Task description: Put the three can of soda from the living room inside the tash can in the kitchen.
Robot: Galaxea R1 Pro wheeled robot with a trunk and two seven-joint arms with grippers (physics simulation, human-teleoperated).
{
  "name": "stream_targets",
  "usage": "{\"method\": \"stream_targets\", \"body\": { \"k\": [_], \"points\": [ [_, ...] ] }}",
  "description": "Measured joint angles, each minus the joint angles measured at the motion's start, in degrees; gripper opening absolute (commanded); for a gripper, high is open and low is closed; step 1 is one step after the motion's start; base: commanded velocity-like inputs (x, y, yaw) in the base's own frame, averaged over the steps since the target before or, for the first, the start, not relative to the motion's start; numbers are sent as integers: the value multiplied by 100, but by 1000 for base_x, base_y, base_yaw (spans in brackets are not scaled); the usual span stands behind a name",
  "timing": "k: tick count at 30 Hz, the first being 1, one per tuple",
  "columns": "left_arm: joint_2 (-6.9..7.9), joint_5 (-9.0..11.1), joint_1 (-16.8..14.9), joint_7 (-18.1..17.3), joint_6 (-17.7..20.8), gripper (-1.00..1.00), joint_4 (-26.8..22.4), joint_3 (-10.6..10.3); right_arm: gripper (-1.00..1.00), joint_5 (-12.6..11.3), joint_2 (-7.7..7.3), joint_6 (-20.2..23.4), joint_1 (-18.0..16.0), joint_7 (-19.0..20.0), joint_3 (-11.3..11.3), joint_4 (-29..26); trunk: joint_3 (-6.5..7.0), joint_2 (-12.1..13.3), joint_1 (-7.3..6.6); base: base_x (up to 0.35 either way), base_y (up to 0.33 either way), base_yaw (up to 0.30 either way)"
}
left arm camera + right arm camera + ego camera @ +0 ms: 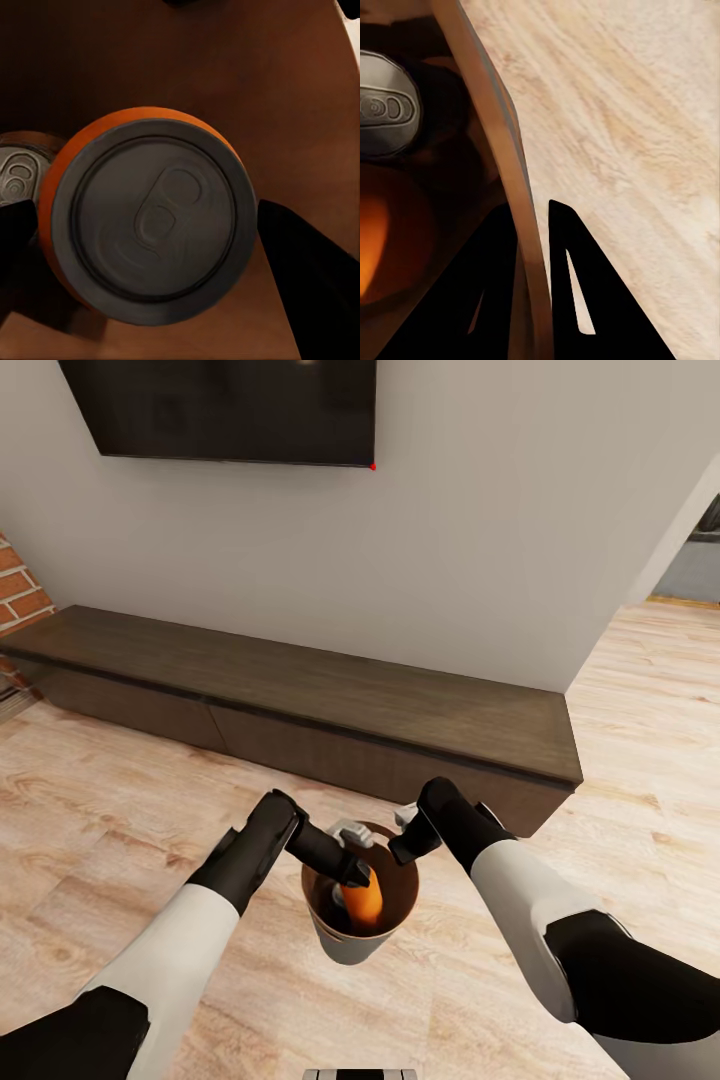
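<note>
orange soda can (150, 217) sits betw left gripper (161, 247) fingers, squeezed, down inside trash can (400, 905). 2nd can (16, 174) lies beside it. right gripper (534, 277) pinches trash can rim, one finger in, one out. wood floor (90, 820) below, tv bench (300, 700) near.

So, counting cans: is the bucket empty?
No. An orange can sits inside the bucket between the left hand's fingers, another silvery top beside it.

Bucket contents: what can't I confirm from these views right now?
- Third can: hidden in the bucket by the left gripper and orange can.
- Second can: colour hidden, cut by the left wrist view's edge.
- Kitchen: cut off at the doorway.
</note>
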Motion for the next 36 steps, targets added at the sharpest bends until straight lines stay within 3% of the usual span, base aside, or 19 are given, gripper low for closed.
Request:
{"method": "stream_targets", "body": {
  "k": [11,15,29,30,36],
  "points": [
    [-1,-24,37,44,0,-100,26,0,-100,37,19,-11,-5,-1,3,0,0,0,0,0,0,0],
    [-2,-32,75,301,-5,-100,161,-3,-100,26,19,-8,-8,-1,2,0,0,0,0,0,0,0],
    [-22,124,101,528,0,-100,378,-4,-100,8,22,-2,-7,0,-2,8,0,0,0,0,0,0],
    [-23,129,101,533,0,100,379,-4,-100,8,22,-2,-6,-1,-3,8,0,0,0,0,0,0],
    [-21,129,101,557,-81,100,382,1,-100,2,17,-1,-7,0,-27,9,0,0,0,0,0,0]
  ]
}}
